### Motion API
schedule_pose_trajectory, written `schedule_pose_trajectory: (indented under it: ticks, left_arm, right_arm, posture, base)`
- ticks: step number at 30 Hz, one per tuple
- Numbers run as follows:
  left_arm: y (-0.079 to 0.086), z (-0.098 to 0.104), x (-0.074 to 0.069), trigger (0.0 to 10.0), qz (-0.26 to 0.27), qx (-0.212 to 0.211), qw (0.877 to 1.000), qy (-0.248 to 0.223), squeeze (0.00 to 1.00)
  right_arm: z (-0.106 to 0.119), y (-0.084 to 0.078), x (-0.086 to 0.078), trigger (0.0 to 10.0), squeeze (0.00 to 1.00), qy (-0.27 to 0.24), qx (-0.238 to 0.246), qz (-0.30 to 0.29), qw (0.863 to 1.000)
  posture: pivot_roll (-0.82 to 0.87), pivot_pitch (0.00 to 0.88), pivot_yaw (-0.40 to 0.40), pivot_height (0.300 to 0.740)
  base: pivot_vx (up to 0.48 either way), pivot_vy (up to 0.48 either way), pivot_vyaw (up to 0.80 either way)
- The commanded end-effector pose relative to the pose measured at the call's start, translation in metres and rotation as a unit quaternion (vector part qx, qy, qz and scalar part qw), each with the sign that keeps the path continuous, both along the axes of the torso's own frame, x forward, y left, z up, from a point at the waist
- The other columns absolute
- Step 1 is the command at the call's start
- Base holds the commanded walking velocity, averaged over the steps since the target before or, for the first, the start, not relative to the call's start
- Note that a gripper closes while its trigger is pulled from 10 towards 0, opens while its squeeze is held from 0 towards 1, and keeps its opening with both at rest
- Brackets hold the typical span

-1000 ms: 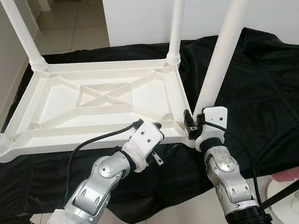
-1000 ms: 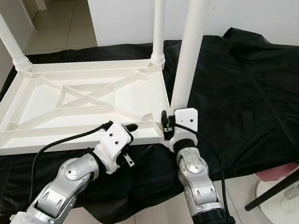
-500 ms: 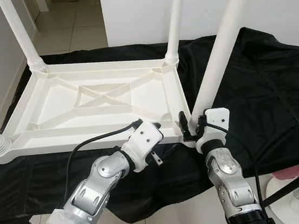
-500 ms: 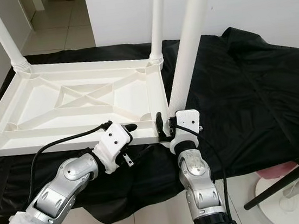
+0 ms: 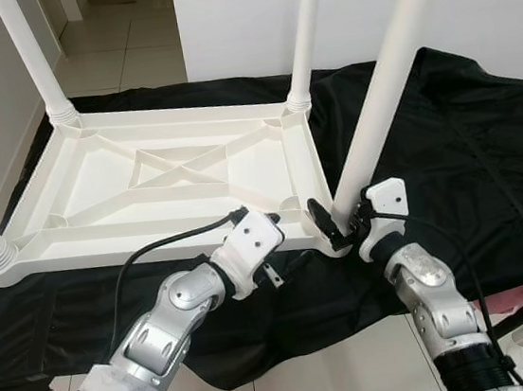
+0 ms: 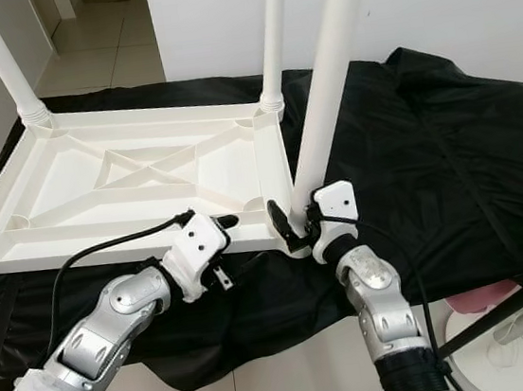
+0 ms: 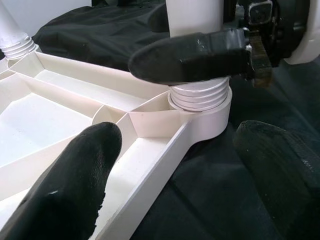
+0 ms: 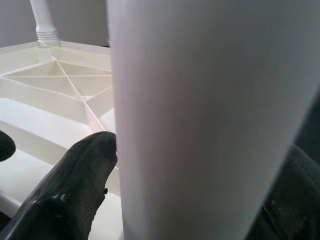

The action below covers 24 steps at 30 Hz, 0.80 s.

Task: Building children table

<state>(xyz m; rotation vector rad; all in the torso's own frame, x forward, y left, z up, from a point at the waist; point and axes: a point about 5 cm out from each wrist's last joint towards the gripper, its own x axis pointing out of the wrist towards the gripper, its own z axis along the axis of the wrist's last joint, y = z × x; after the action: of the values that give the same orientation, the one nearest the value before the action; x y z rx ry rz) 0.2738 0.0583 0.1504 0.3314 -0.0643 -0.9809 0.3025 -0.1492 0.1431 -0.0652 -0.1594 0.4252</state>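
Upside-down white plastic children's table (image 5: 174,182) sits mid-frame on a black cloth (image 5: 467,161). Right end effector (image 5: 342,227) pinches the near-right white leg (image 5: 378,95) at its base; left end effector (image 7: 170,160) is spread around the table's front rim.

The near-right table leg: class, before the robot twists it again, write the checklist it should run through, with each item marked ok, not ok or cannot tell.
1. Right gripper around the near-right leg just above its base: ok.
2. Leg's threaded end sits in the corner socket: ok; fully screwed home: cannot tell, threads still show.
3. Left gripper open, straddling the tabletop near edge without clamping it: not ok if it should steady the frame.
4. The other three legs are standing in their sockets: ok.
5. Black cloth is clear of the socket: ok.
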Motion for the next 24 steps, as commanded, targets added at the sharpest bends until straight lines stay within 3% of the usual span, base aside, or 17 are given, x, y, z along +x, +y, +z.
schedule_pose_trajectory:
  ticks: [1, 9, 10, 11, 13, 21, 22, 24]
  left_arm:
    - [-0.005, 0.000, -0.006, 10.0, -0.063, 0.011, 0.998, 0.015, 0.00]
    - [-0.007, 0.000, -0.009, 10.0, -0.069, 0.016, 0.997, 0.014, 0.00]
    - [-0.009, 0.000, -0.010, 10.0, -0.070, 0.016, 0.997, 0.014, 0.00]
    - [-0.009, 0.000, -0.010, 10.0, -0.070, 0.016, 0.997, 0.014, 0.00]
    - [-0.010, -0.001, -0.012, 10.0, -0.070, 0.018, 0.997, 0.013, 0.00]
    - [-0.010, -0.003, -0.011, 10.0, -0.062, 0.020, 0.998, 0.015, 0.00]
    - [-0.009, -0.003, -0.011, 10.0, -0.060, 0.020, 0.998, 0.015, 0.00]
    - [-0.009, -0.003, -0.010, 10.0, -0.058, 0.021, 0.998, 0.014, 0.00]
  right_arm:
    - [-0.001, -0.002, 0.003, 10.0, 0.00, 0.002, -0.009, 0.027, 1.000]
    - [-0.003, 0.004, 0.011, 10.0, 0.00, 0.017, -0.029, 0.106, 0.994]
    - [-0.005, 0.003, 0.012, 5.5, 0.00, 0.021, -0.031, 0.108, 0.994]
    - [-0.005, 0.003, 0.012, 5.5, 0.00, 0.021, -0.031, 0.108, 0.994]
    - [-0.008, 0.001, 0.013, 0.0, 0.00, 0.027, -0.029, 0.108, 0.993]
    - [-0.012, -0.004, 0.014, 0.0, 0.00, 0.033, -0.020, 0.110, 0.993]
    - [-0.012, -0.004, 0.014, 2.6, 0.00, 0.033, -0.020, 0.107, 0.993]
    - [-0.013, -0.005, 0.015, 2.6, 0.00, 0.032, -0.021, 0.104, 0.994]
  posture:
    - [-0.01, 0.038, -0.041, 0.740]
    - [0.00, 0.040, -0.045, 0.740]
    - [0.00, 0.042, -0.049, 0.740]
    - [0.00, 0.042, -0.049, 0.740]
    - [0.01, 0.043, -0.057, 0.740]
    - [0.02, 0.052, -0.064, 0.740]
    - [0.02, 0.052, -0.064, 0.740]
    - [0.02, 0.052, -0.064, 0.740]
  base:
    - [0.000, 0.000, 0.00]
    - [0.000, 0.000, 0.00]
    - [0.000, 0.000, 0.00]
    - [0.000, 0.000, 0.00]
    - [0.000, 0.000, 0.00]
    - [0.000, 0.000, 0.00]
    - [0.000, 0.000, 0.00]
    - [0.000, 0.000, 0.00]
